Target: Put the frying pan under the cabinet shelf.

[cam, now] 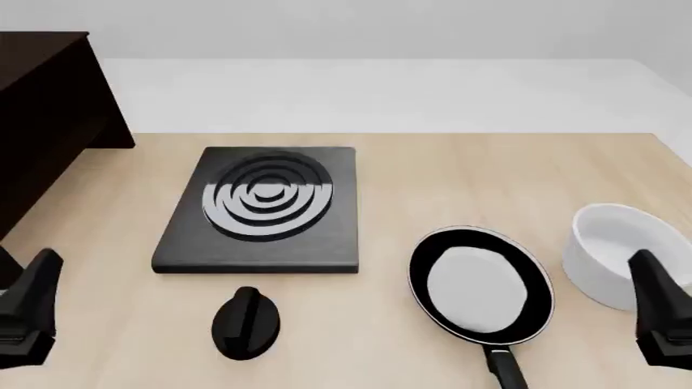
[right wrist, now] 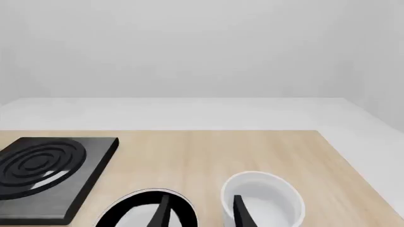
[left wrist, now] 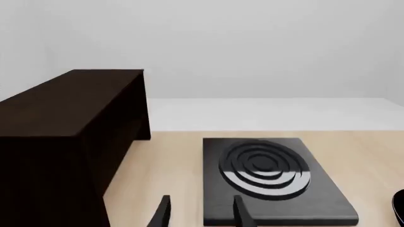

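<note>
The pan (cam: 480,289) lies flat on the table (cam: 465,178), just right of the hotplate's near right corner and apart from it. Its pale inside faces up, and its black handle (cam: 505,366) runs toward the near edge, cut off by the frame. In the right wrist view only a part of its black rim (right wrist: 136,203) and pale inside shows.

The hotplate (cam: 265,208), a square black slab with silver rings, sits flat near the table's middle. A black knob (cam: 245,322) lies on the table just in front of it, on the near side. The white bowl (cam: 618,251) stands upright to the right of the pan, well to the right of the hotplate, close to the pan but not touching it.

The cabinet (cam: 44,113) stands far left of the hotplate, at the table's left edge, well apart from the pan. Its shelf is not clearly seen in these views.

The left gripper (left wrist: 198,213) hangs over the table in front of the hotplate's left side, fingers apart, holding nothing. The right gripper (right wrist: 200,212) hangs between pan and bowl, right of the hotplate, fingers apart and empty.
</note>
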Controlling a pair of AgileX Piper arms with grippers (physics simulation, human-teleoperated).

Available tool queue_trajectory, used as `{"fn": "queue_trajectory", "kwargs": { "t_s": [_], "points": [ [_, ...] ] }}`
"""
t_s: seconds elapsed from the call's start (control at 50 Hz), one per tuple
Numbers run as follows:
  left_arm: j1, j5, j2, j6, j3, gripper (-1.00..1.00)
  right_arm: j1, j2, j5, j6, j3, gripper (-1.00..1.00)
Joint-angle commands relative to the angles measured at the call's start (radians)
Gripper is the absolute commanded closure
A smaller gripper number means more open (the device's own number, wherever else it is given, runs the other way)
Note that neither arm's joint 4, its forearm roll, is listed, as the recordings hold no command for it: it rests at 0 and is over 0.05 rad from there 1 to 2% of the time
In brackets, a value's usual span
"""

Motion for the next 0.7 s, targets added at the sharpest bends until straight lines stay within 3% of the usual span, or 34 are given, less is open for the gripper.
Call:
{"fn": "queue_trajectory", "kwargs": {
  "t_s": [0.02,0.32,0.7],
  "points": [
    [0.003,-0.013,0.016,0.01,-0.019,-1.0,0.0,0.005,-0.001,0.0,-0.003,-1.0],
    [-0.018,0.034,0.027,0.066,-0.098,-1.0,0.0,0.005,-0.001,0.0,-0.003,-1.0],
    [-0.152,-0.072,0.281,0.228,-0.215,-1.0,0.0,0.005,-0.001,0.0,-0.003,-1.0]
  ]
}}
